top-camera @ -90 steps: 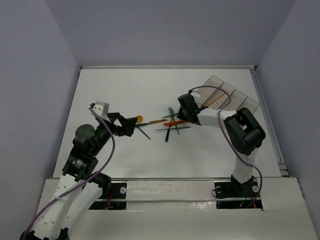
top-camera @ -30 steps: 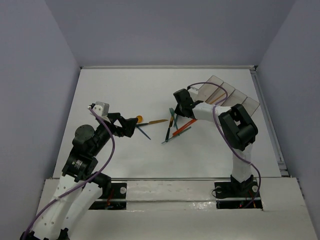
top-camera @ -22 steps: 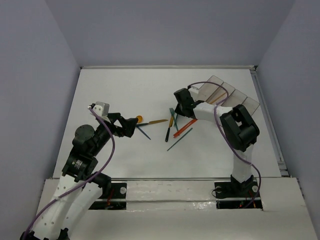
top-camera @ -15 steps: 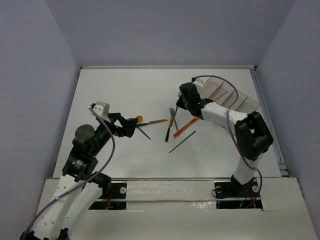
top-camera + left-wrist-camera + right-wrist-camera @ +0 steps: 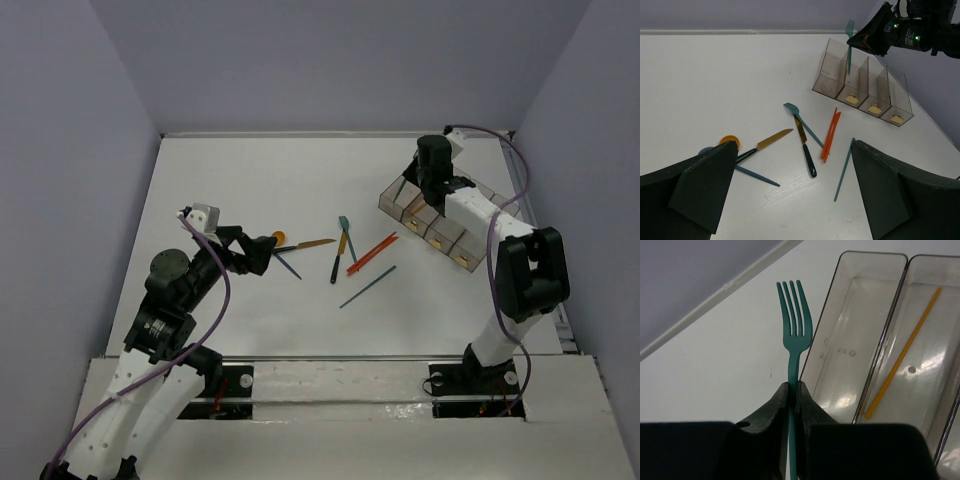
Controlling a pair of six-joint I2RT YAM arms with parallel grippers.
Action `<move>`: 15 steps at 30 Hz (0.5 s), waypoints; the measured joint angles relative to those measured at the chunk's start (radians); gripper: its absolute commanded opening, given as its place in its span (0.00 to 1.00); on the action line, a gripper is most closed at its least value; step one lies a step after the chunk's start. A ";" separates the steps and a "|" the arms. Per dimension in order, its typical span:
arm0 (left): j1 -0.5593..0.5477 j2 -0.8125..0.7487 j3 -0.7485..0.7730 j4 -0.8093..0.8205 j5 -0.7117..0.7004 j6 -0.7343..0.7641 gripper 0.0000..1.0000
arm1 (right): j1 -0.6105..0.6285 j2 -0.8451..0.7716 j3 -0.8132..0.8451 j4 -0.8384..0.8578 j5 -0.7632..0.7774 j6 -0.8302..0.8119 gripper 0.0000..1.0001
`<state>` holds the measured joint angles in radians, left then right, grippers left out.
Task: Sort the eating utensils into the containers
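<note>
My right gripper (image 5: 794, 389) is shut on the handle of a teal-green fork (image 5: 794, 325), tines up. It holds the fork above the row of four smoky-grey bins (image 5: 855, 340) at the back right (image 5: 395, 203). The fork also shows in the left wrist view (image 5: 848, 45). The second bin holds an orange stick-like utensil (image 5: 902, 360). My left gripper (image 5: 795, 200) is open and empty, high over the table at the left (image 5: 262, 250). Loose utensils lie mid-table: a teal spoon (image 5: 800, 117), an orange pair (image 5: 830, 134), a teal handle (image 5: 844, 169) and a dark-handled knife (image 5: 805, 147).
Below my left gripper lie a gold-bladed knife (image 5: 767, 142), an orange spoon bowl (image 5: 729, 141) and a dark blue handle (image 5: 755, 175). Grey walls close in the white table on three sides.
My right gripper took the teal fork from the pile and carried it up and to the right, over the bins. The bin row has not moved. The left arm has not moved.
</note>
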<state>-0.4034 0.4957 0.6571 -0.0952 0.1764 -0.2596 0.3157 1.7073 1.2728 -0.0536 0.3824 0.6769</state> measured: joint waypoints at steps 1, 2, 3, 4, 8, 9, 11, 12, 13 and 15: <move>0.000 0.000 0.000 0.000 0.000 0.000 0.99 | -0.024 0.019 0.019 -0.005 -0.005 -0.004 0.00; 0.000 0.000 0.000 0.000 0.000 0.000 0.99 | -0.045 0.043 0.042 -0.006 -0.010 -0.008 0.00; 0.000 0.000 0.000 0.000 0.000 0.000 0.99 | -0.060 0.064 0.062 -0.007 -0.017 -0.012 0.00; 0.000 0.000 0.000 0.000 0.000 0.000 0.99 | -0.072 0.088 0.086 -0.013 -0.024 -0.015 0.00; 0.000 0.000 0.000 0.000 0.000 0.000 0.99 | -0.084 0.188 0.199 -0.046 -0.046 -0.028 0.00; 0.000 0.000 0.000 0.000 0.000 0.000 0.99 | -0.086 0.202 0.212 -0.052 -0.048 -0.026 0.00; 0.000 0.000 0.000 0.000 0.000 0.000 0.99 | -0.088 0.224 0.228 -0.053 -0.051 -0.025 0.01; 0.000 0.000 0.000 0.000 0.000 0.000 0.99 | -0.089 0.230 0.228 -0.059 -0.051 -0.021 0.01; 0.000 0.000 0.000 0.000 0.000 0.000 0.99 | -0.090 0.231 0.223 -0.061 -0.051 -0.014 0.01; 0.000 0.000 0.000 0.000 0.000 0.000 0.99 | -0.093 0.231 0.217 -0.064 -0.050 -0.007 0.01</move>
<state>-0.4034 0.4957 0.6571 -0.0948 0.1761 -0.2596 0.2226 1.9385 1.4895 -0.1177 0.3325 0.6701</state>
